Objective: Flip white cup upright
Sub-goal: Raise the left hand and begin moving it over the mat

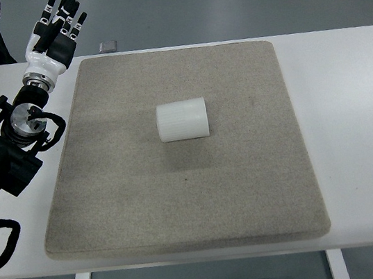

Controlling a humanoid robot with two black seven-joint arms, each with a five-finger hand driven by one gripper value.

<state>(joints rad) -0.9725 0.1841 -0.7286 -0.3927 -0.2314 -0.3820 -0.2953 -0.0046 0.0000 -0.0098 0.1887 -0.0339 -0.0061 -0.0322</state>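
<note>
White cup [183, 120] lies on its side mid-mat [113, 213], long axis left-right; we see our left robot hand [53, 34], fingers spread and empty, well up-left of it.

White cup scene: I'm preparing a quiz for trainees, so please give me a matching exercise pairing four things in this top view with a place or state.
Column 1:
1. white cup
2. left hand
3. beige mat
4. small dark object

Column 2:
A. covers most of the white table
B. lies on its side near the mat's middle
C. sits on the table just beyond the mat's far edge
D. fingers spread, empty, at the far left corner

Pairs: 1-B, 2-D, 3-A, 4-C
</note>
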